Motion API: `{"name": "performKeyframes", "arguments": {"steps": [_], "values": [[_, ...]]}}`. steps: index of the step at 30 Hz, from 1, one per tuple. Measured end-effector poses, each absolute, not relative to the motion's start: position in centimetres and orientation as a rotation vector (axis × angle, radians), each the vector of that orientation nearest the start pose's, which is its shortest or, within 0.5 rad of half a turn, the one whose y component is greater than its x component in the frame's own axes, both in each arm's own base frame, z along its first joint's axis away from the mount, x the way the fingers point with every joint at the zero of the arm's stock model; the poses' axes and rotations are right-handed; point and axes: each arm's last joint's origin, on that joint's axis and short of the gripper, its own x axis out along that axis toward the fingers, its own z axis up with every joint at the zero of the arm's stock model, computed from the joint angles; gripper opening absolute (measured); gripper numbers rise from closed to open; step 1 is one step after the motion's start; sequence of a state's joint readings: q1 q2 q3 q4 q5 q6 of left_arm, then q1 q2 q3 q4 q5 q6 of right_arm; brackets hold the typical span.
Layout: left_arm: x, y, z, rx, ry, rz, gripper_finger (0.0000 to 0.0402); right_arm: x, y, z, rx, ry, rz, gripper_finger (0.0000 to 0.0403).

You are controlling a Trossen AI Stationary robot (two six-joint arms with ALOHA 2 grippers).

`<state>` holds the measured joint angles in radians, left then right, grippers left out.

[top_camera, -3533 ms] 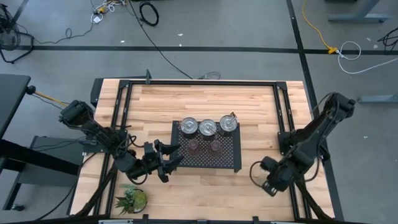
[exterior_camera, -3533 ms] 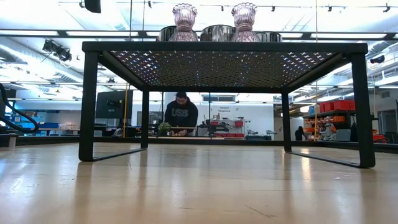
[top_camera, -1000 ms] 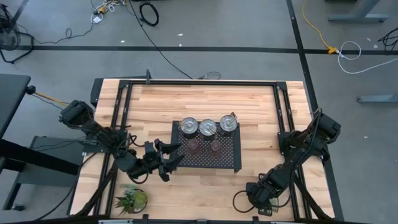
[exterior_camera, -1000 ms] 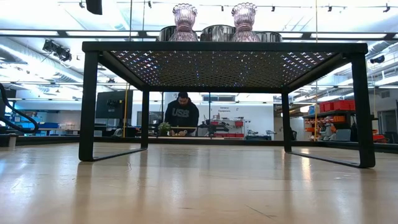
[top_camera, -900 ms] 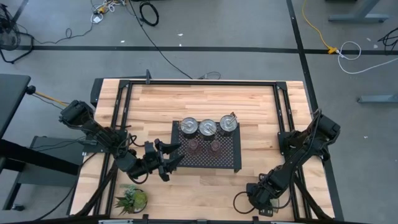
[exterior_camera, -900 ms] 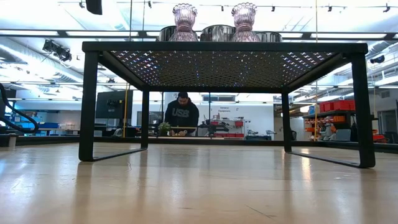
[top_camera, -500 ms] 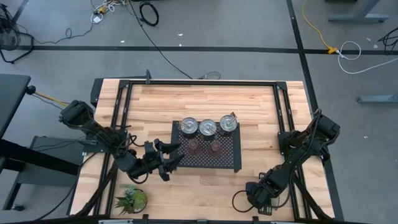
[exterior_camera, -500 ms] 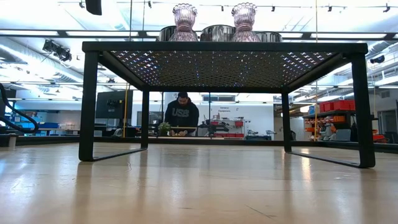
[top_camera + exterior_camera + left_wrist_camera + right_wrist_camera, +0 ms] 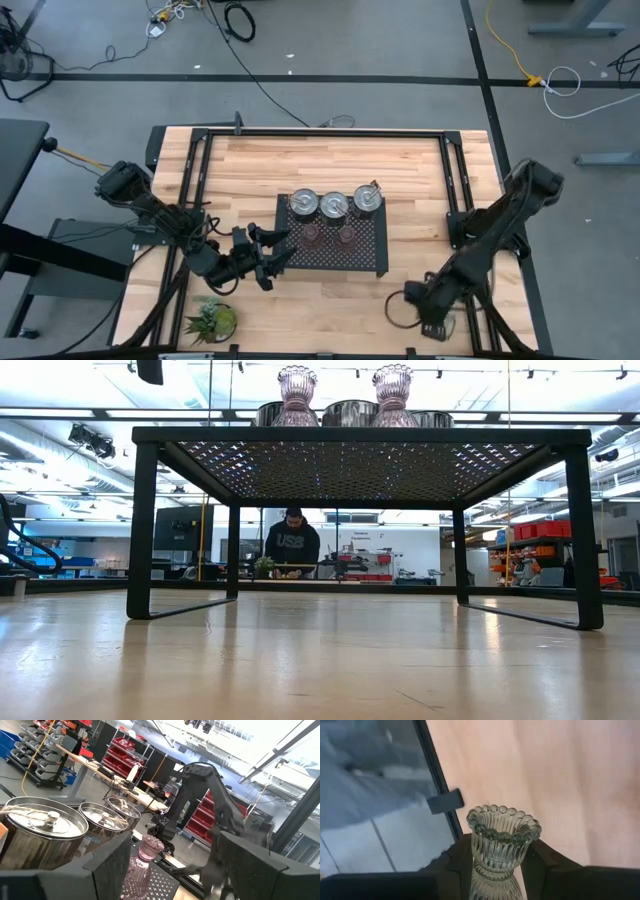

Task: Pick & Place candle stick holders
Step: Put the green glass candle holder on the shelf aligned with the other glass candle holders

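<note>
Near the worktop's front edge, the right gripper [image 9: 428,308] clamps the greenish glass holder [image 9: 502,851] upright, with the black mesh tray [image 9: 370,262] lying toward the worktop's centre; the left gripper [image 9: 272,255] waits spread beside the tray.

Overhead straight down; low level at tabletop (close under the mesh tray [image 9: 360,435]); both sharing that tray.

Silver cups [image 9: 333,203]; pink ribbed glasses [image 9: 297,394]; black mesh tray [image 9: 371,252].
</note>
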<state>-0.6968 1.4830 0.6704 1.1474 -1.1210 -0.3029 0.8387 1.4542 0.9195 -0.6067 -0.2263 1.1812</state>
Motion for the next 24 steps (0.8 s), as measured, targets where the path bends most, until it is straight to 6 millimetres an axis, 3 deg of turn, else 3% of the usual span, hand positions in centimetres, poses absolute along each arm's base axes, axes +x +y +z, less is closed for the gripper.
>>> {"name": "performKeyframes", "arguments": {"steps": [3, 9, 15, 19, 24], "values": [[23.5, -16.3, 25.6, -0.563, -0.271, 0.389, 0.0298, 16.6, 19.0, 23.2, 0.654, 1.366, 0.101, 0.0114], [23.5, -16.3, 25.6, -0.563, -0.271, 0.389, 0.0298, 15.1, 15.9, 28.7, 0.753, 0.929, 0.098, 0.0114], [23.5, -16.3, 25.6, -0.564, -0.271, 0.389, 0.0298, 14.7, 13.9, 32.7, 0.628, 0.425, 0.041, 0.0114], [23.5, -16.3, 25.6, -0.564, -0.271, 0.392, 0.0298, 15.3, 13.5, 33.7, 0.424, 0.222, -0.102, 0.0114], [23.5, -16.3, 25.6, -0.565, -0.272, 0.392, 0.0298, 17.0, 13.3, 32.8, 0.251, 0.175, -0.308, 0.0114]]}}
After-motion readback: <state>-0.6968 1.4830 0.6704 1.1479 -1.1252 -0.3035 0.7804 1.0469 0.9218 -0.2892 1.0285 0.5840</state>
